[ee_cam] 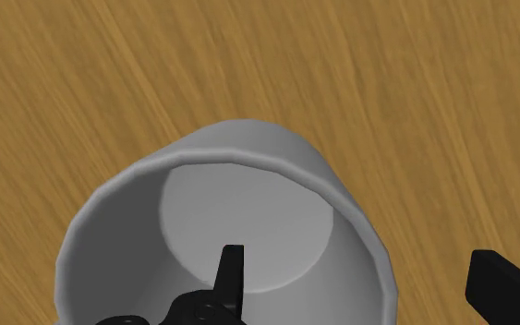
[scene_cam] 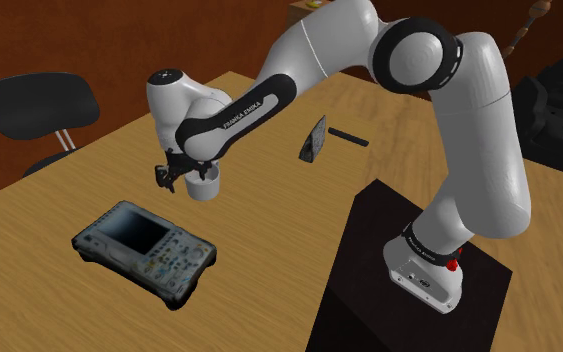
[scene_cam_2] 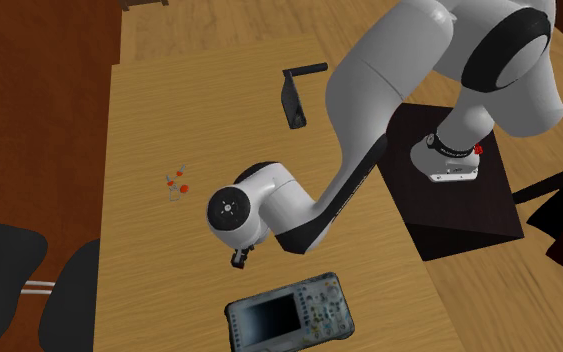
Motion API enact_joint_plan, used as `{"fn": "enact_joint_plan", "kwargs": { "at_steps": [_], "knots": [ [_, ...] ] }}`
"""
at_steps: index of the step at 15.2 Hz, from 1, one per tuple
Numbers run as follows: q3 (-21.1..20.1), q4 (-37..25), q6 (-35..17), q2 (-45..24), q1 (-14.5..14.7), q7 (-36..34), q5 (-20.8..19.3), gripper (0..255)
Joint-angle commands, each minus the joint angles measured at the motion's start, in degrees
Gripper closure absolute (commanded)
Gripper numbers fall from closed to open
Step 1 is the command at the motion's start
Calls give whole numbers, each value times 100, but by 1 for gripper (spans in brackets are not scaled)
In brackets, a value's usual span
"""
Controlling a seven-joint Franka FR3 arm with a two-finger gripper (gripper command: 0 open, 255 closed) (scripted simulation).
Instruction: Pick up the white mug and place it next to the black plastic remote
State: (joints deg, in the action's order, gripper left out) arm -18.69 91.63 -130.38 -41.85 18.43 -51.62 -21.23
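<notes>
A: Where the white arm bends down over the wooden table [scene_cam: 59, 300], how does the gripper [scene_cam: 191, 178] stand?
B: Spread apart, astride the wall of the white mug [scene_cam: 205, 187]. In the wrist view one black finger [ee_cam: 233, 272] reaches inside the cup and the other finger [ee_cam: 505, 284] hangs outside it. Bare wood shows between that one and the mug, so nothing is pinched.
A: And where is the mug?
B: Mouth up, right under the hand, near the middle of the table. It seems to rest on the wood, though the shoulder view leaves that unsure.
A: The black remote [scene_cam: 349, 136]?
B: Lying flat, well apart from the mug, toward the shoulder view's upper right. Just beside it a dark slab [scene_cam: 314, 140] stands tilted.
A: Anything else?
B: A grey handheld device with a screen [scene_cam: 144, 250] lies near the mug, toward the lower left. A black chair [scene_cam: 39, 105] stands beyond the table's edge, and the arm's dark stand [scene_cam: 409, 260] sits at lower right
</notes>
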Motion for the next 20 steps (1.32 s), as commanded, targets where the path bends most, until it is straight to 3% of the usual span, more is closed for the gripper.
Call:
{"fn": "enact_joint_plan", "kwargs": {
  "at_steps": [1, 7, 8, 20],
  "knots": [
    [4, -1, -16, -13, 5, -5, -6, 0],
    [4, -1, -15, -13, 4, -5, -6, 0],
    [4, -1, -15, -13, 4, -5, -6, 255],
    [-42, 4, 125, 135, -25, 33, 49, 255]
  ]
}}
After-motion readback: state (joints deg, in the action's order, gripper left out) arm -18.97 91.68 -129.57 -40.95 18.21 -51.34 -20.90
